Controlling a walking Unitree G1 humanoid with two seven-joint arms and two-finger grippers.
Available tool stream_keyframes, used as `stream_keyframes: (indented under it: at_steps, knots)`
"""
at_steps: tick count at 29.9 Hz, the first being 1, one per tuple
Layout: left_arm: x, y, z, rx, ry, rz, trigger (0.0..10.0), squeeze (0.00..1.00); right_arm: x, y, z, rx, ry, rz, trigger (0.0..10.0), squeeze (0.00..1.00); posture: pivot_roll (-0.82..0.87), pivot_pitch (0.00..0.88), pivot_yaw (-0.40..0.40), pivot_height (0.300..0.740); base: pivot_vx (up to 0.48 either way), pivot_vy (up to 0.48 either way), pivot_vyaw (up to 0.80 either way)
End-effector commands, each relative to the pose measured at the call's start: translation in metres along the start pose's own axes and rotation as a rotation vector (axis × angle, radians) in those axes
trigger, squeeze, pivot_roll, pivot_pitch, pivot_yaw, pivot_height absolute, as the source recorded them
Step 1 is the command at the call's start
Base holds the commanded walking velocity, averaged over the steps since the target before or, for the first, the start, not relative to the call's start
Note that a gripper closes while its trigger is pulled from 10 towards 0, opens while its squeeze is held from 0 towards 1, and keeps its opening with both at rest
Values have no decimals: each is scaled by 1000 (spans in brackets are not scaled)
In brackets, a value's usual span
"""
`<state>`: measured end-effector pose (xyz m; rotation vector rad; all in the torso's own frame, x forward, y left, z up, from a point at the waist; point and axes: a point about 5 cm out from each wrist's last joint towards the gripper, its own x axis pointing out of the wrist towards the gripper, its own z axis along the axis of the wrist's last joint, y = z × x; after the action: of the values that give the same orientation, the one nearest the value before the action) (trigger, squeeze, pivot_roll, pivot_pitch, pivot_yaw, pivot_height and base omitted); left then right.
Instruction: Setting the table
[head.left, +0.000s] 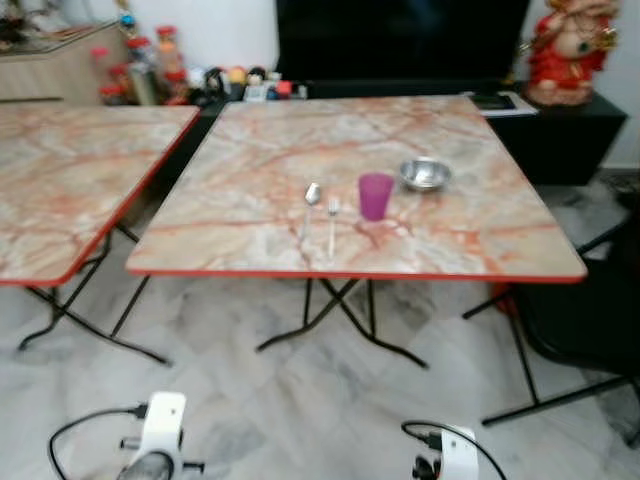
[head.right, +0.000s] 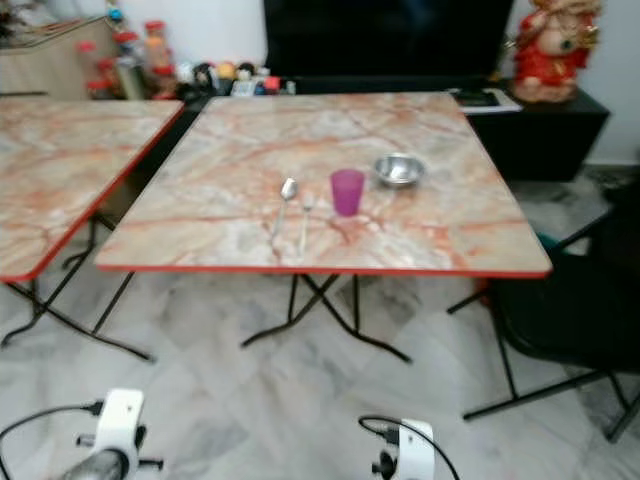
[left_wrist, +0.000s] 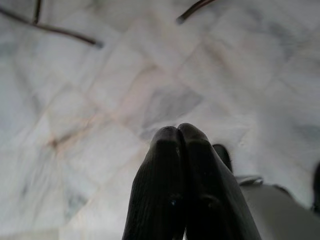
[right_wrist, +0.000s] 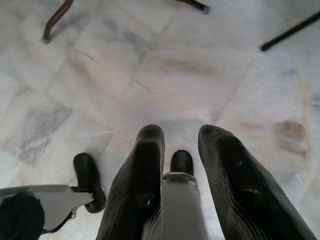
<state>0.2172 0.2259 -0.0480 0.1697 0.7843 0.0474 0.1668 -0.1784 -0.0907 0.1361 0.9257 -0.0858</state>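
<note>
**Table partly laid, both arms hanging empty**

Seen from the head: square folding table with marbled orange-and-cream top and red rim (head.left: 250, 268), carrying a small place setting near its middle. Translucent magenta plastic cup (head.left: 375, 195) upright; just beside it a slim steel fork (head.left: 333, 222) and a steel spoon (head.left: 310, 205), lying side by side and apart from each other; near the cup's other side, a small shiny steel bowl (head.left: 425, 174), not touching it. Second table of the same pattern (head.left: 60, 190) alongside, nothing on the part in view. Black folding chair (head.left: 590, 310) at the laid table's edge.

Left gripper (left_wrist: 181, 131) pointed down at the pale marble floor (head.left: 300, 410), fingertips pressed together, nothing held. Right gripper (right_wrist: 181, 134) likewise aimed at the floor, fingers parted with a clear gap, empty. All tableware well ahead of and above both sets of jaws, far outside their span.

Handling, as judged: cup light, stiff, easily tipped, best taken across the wall at mid-height. Bowl light, hard, slippery, best pinched over the rim. Fork and spoon thin, flat on the top, awkward to lift; best pinched across the handle.
</note>
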Motion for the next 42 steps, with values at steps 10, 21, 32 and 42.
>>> stream_keyframes:
  at_steps: [10,21,32,42]
  knots:
    - [4,-14,-16,72,110,-49,10000,0,0,-5,3,11,-5,-45,10000,0,-87,0,24,740,262,0,0]
    - [1,-20,-33,61,173,-51,10000,0,0,-4,0,26,0,-47,10000,0,-92,0,32,740,276,0,0]
    - [-2,-21,-42,52,194,-46,10000,0,1,-5,5,10,-11,-55,10000,0,-88,0,20,740,276,0,0]
    - [-2,-21,-41,70,195,-57,10000,0,-1,-10,0,51,4,-111,10000,0,-93,0,33,740,273,0,0]
